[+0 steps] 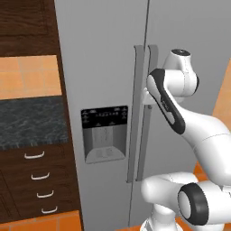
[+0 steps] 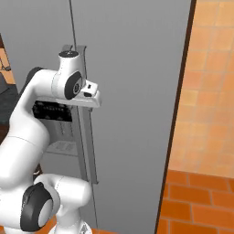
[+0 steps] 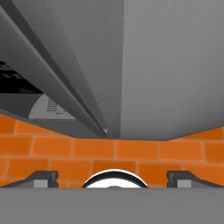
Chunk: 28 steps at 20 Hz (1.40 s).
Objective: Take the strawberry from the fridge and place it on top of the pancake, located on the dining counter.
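The grey steel fridge (image 1: pixel 103 67) stands with both doors closed, its black-edged dispenser panel (image 1: pixel 104 133) on the left door. My gripper (image 1: pixel 148 97) hovers right at the upper part of the right door's long handle (image 1: pixel 145 135), with the hand (image 2: pixel 91 94) pointing down. In the hand view both handles (image 3: pixel 83 100) run down toward the floor, and the fingertips (image 3: pixel 43 177) stand wide apart with nothing between them, so my gripper (image 3: pixel 113 178) is open. The strawberry is hidden behind the doors. The pancake and the dining counter are out of view.
Left of the fridge are dark wood drawers (image 1: pixel 40 180) with pale handles under a dark-topped wall counter (image 1: pixel 31 119). A dark wood panel (image 2: pixel 176 137) borders the fridge's right side, then an orange tiled wall (image 2: pixel 208 91). Orange floor tiles (image 3: pixel 131 151) lie below.
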Motion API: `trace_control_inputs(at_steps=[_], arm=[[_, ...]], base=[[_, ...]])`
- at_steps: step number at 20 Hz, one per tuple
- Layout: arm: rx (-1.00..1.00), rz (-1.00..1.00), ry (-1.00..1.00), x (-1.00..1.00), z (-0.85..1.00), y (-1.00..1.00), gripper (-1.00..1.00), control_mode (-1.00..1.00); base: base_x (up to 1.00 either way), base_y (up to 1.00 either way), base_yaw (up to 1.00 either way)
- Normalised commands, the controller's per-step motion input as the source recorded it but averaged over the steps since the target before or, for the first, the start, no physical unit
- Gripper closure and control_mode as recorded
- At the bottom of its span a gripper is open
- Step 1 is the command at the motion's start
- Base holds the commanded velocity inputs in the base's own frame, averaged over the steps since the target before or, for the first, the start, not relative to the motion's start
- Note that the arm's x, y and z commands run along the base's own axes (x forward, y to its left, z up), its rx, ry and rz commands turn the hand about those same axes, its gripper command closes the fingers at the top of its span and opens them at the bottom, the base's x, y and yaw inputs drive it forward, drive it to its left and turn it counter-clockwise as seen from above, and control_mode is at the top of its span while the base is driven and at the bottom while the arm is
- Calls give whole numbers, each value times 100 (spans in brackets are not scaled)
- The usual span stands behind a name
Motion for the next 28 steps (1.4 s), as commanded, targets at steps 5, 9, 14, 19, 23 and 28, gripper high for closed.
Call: trace_control_inputs(at_steps=[5,9,14,19,23,28], arm=[[0,0,0,0,0,0,-100,100],[0,0,0,0,0,0,-100,100],[0,0,0,0,0,0,-100,100],[0,0,0,0,0,0,-100,100],[0,0,0,0,0,0,-100,100],[0,0,-5,18,-1,-3,-100,-100]], base=[[0,37,-4],[-4,11,-2],[-68,0,0],[-76,2,-2],[-39,0,-5],[1,0,-1]])
